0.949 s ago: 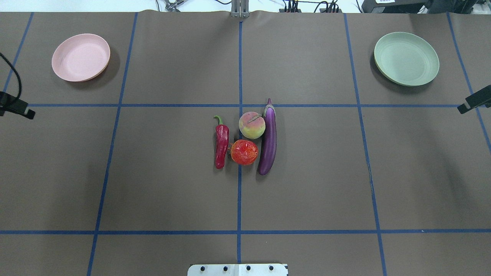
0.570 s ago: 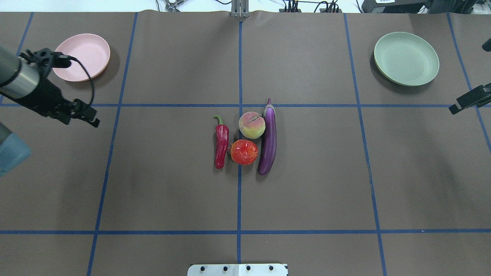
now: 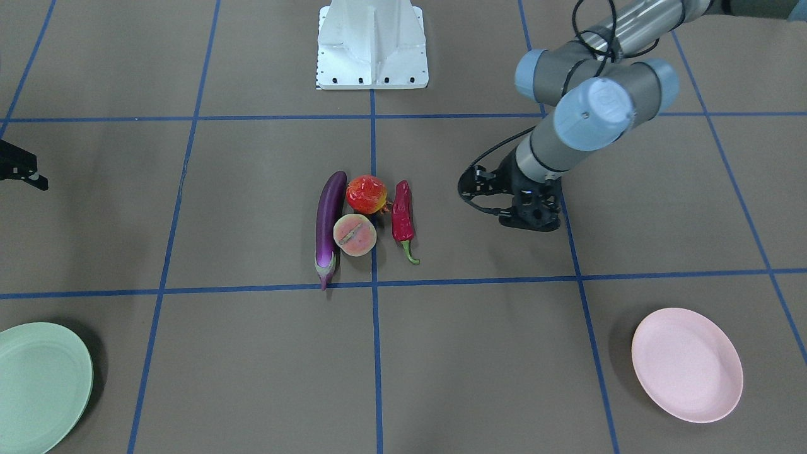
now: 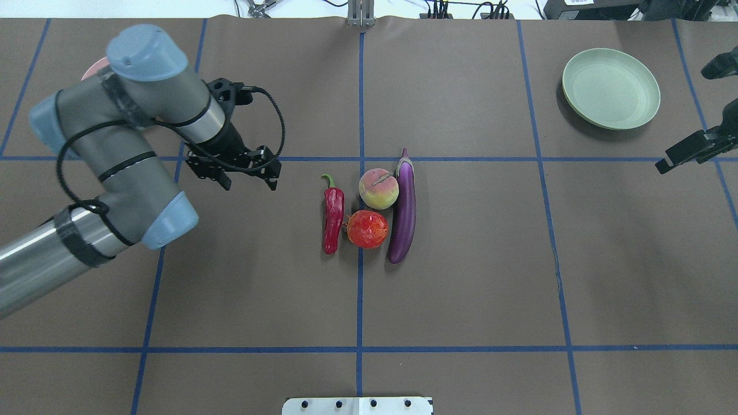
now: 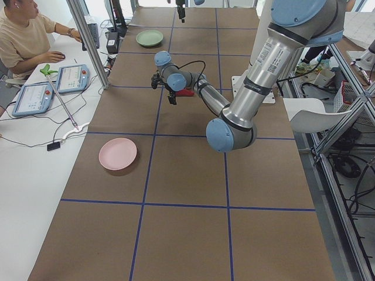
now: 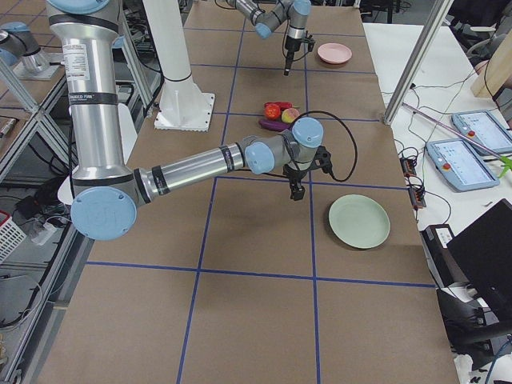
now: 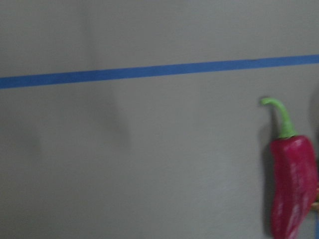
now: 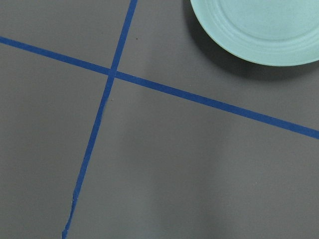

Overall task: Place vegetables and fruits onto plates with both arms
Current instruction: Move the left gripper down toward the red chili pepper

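The purple eggplant [image 4: 403,213], peach [image 4: 379,188], pomegranate [image 4: 367,229] and red chili [image 4: 333,219] lie close together at the table's middle. My left gripper [image 4: 248,183] is open and empty, hovering just left of the chili, which shows at the right edge of the left wrist view [image 7: 291,184]. My right gripper [image 3: 39,175] is at the table's right edge, its fingers apart and empty, near the green plate [image 4: 611,87]. The pink plate [image 3: 687,364] is at the far left, mostly hidden behind my left arm in the overhead view.
The white robot base [image 4: 357,405] is at the near edge. Blue tape lines cross the brown mat. An operator [image 5: 29,35] sits at a side desk with tablets beyond the table's far edge.
My left arm has swung in from the left edge toward the middle, and its gripper now hovers beside the chili. My right gripper has shifted slightly inward. The produce has not moved.
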